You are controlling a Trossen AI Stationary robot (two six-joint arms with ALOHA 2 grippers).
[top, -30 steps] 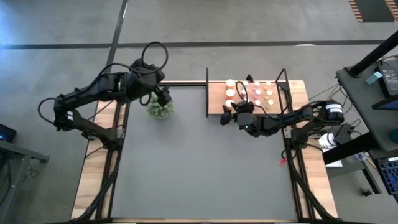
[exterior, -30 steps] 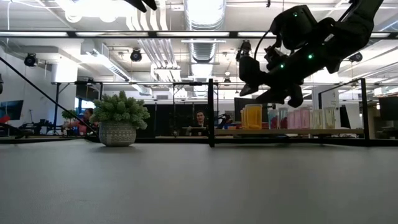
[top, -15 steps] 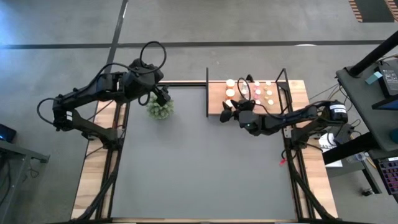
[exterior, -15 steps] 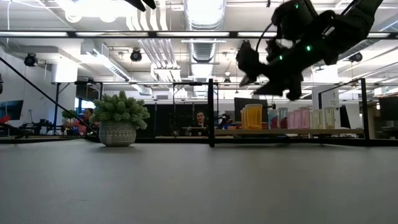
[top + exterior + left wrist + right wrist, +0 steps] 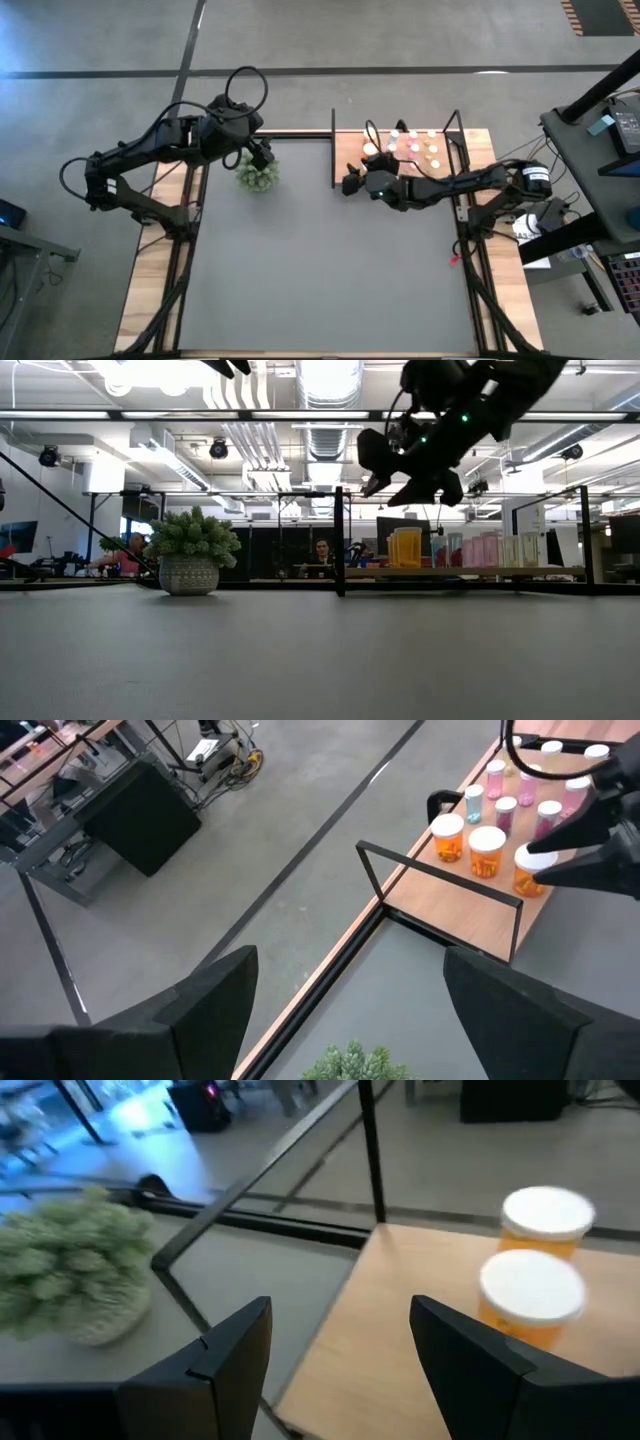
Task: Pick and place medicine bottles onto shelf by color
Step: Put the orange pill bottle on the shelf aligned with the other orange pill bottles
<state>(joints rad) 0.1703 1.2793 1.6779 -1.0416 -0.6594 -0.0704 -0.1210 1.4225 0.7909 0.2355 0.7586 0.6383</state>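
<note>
The dark worktop (image 5: 320,270) carried the wooden shelf (image 5: 345,160) at its far right corner, where the medicine bottles (image 5: 420,148) stood grouped by color, orange ones (image 5: 487,852) nearest the shelf's open end. The right tool (image 5: 352,184) hung over that end with its fingers apart and nothing between them, while the left tool (image 5: 262,155) waited, spread wide and empty, above the plant ball (image 5: 257,175). A low swing of the right arm could, I judged, topple the orange bottles just beside it; no label or writing was legible.

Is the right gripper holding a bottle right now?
No. In the right wrist view the right gripper shows open fingers with nothing between them; the orange bottles stand on the shelf.
</note>
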